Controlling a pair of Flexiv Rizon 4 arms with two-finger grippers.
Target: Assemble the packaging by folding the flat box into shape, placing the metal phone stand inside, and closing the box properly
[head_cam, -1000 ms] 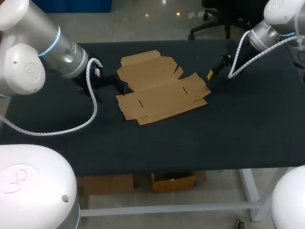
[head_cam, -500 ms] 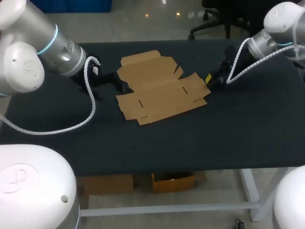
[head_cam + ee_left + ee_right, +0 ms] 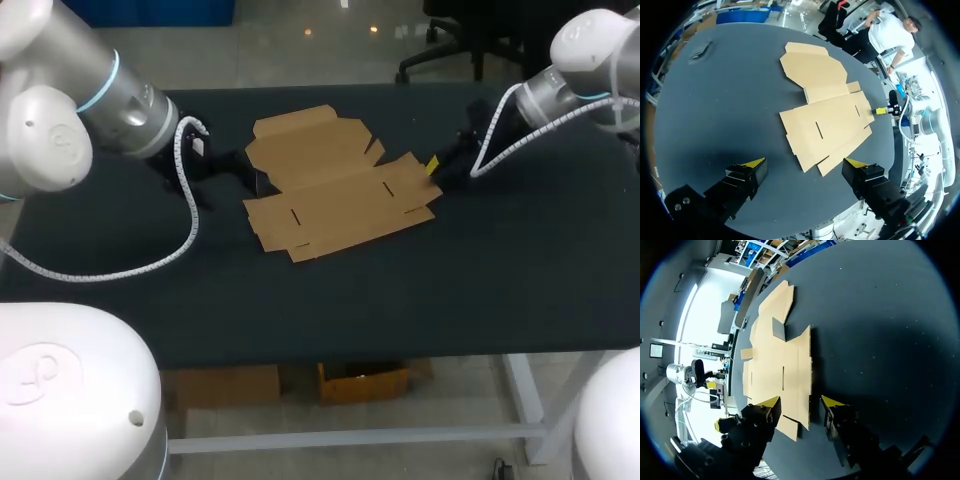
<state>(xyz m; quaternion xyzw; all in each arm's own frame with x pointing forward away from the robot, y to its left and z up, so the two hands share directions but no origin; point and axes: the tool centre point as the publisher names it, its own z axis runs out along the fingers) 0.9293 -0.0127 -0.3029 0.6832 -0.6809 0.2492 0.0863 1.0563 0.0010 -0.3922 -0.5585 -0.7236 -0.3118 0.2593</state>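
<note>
Head view: flat box (image 3: 335, 185) lies unfolded between left gripper (image 3: 805, 162) and right gripper (image 3: 801, 400), both released.

Robotics lab: left arm (image 3: 120, 100), right arm (image 3: 560, 85) over black worktable (image 3: 400, 290).
</note>
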